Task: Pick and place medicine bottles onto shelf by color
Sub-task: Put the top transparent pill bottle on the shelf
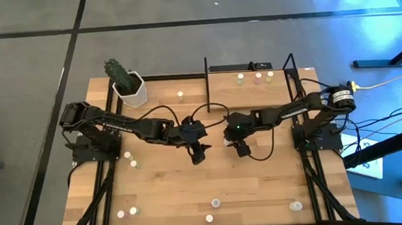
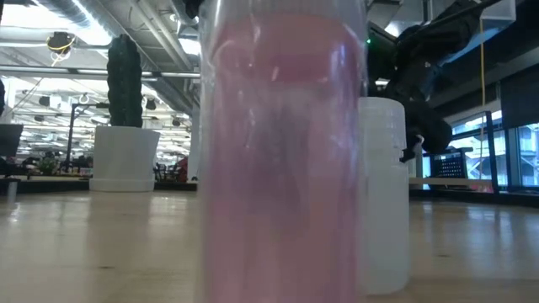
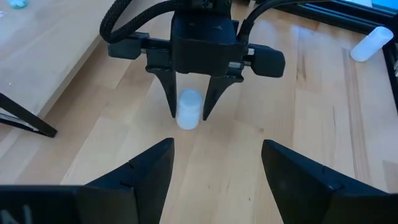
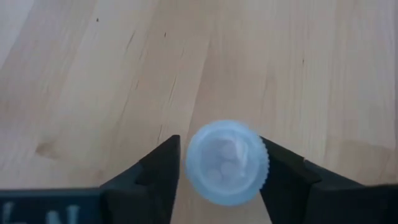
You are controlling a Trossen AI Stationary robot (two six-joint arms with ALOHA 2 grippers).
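Note:
A small white medicine bottle (image 3: pixel 188 110) stands upright on the wooden table near its middle; its round ribbed cap (image 4: pixel 227 163) faces my right wrist camera. My right gripper (image 3: pixel 190 116) points steeply down over it, open, with one finger on each side of the bottle. In the high view this gripper (image 1: pixel 240 149) sits right of centre. My left gripper (image 1: pixel 198 154) hangs just left of it above the table, open and empty, aimed at the bottle. The shelf (image 1: pixel 252 87) stands at the back, right of centre, with a few bottles (image 1: pixel 258 76) on its board. My right gripper stands astride the white bottle's cap, coming from above. A thin gap shows beside one finger (image 4: pixel 163 163). Whether the other finger (image 4: pixel 281 168) touches the cap's ribbed rim (image 4: pixel 263 163) I cannot tell. The bottle rests upright on the table.
A white plant pot (image 1: pixel 130 89) stands at the far left. Loose bottles are scattered: a pair at left (image 1: pixel 130 158), a pair near the front left (image 1: pixel 126 212), one lying at front right (image 1: pixel 295 206). A pink bottle (image 2: pixel 282 151) and a white one (image 2: pixel 383 194) stand close before the low camera.

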